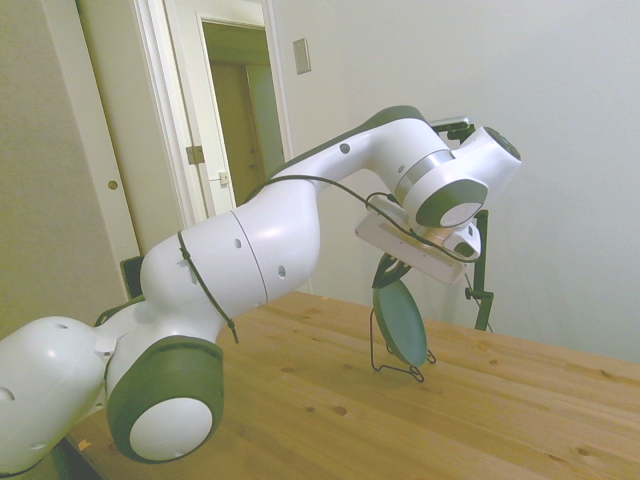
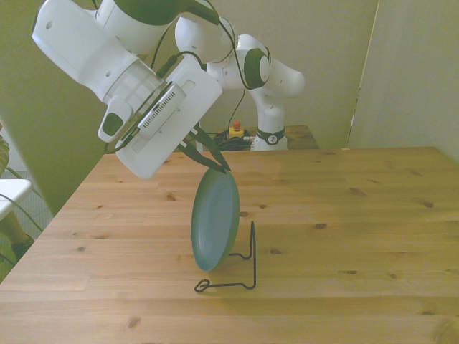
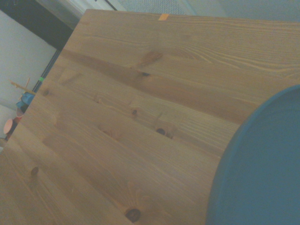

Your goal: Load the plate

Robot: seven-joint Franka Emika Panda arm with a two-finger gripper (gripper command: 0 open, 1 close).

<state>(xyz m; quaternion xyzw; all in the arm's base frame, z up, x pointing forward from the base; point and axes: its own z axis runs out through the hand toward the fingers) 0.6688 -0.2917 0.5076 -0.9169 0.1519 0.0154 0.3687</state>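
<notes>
Tool (image 2: 215, 162) pinching plate (image 2: 215, 219) top rim | front: plate upright in wire stand (image 2: 244, 269) | wrist: plate+table (image 3: 122, 103)

The white arm (image 1: 260, 240) reaches out over the table (image 2: 344, 215) from its base (image 2: 271, 136) at the far edge, elbow high and forearm sloping down toward the table's middle. The wrist (image 2: 115, 72) is tilted, so the hand (image 2: 213, 163) points down at a slant. Its dark fingers (image 2: 203, 159) are closed together on the upper rim of the plate (image 2: 215, 218).
</notes>
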